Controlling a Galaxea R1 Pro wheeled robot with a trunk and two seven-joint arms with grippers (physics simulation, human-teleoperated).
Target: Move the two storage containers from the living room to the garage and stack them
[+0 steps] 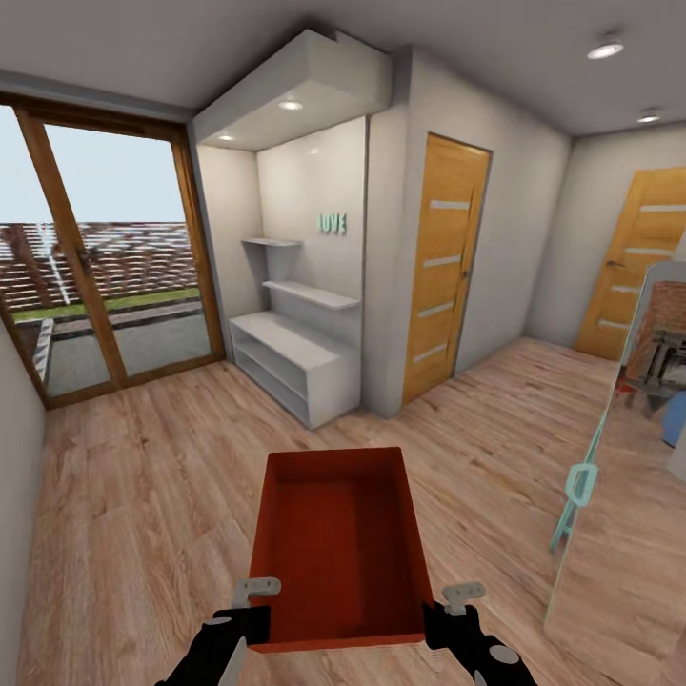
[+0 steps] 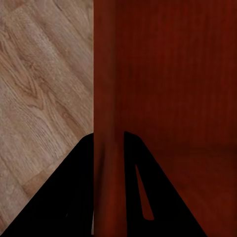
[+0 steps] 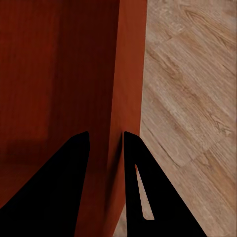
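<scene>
- Head view: an orange-red storage container [image 1: 338, 548] is carried low in front of the robot, open top up and empty, above the light wood plank floor [image 1: 143, 486].
- The left pincer [image 1: 255, 593] sits at the container's near left corner and the right pincer [image 1: 461, 596] at its near right corner, each astride the rim of a side wall.
- Beyond stands a white shelf alcove [image 1: 295, 314] with teal letters on its back wall; a sliding glass door [image 1: 100, 267] lies to its left and a wooden door [image 1: 443, 262] to its right. A second wooden door [image 1: 638, 267] stands further right.
- Left wrist view: the left pincer [image 2: 108, 143] is narrow, its two dark fingers [image 2: 74, 192] clamped on the container wall [image 2: 106, 98], one inside, one outside, with plank floor beside it.
- Right wrist view: the right pincer [image 3: 106, 140] is likewise narrow, gripping the opposite wall [image 3: 128, 74] between its fingers [image 3: 54, 187].
</scene>
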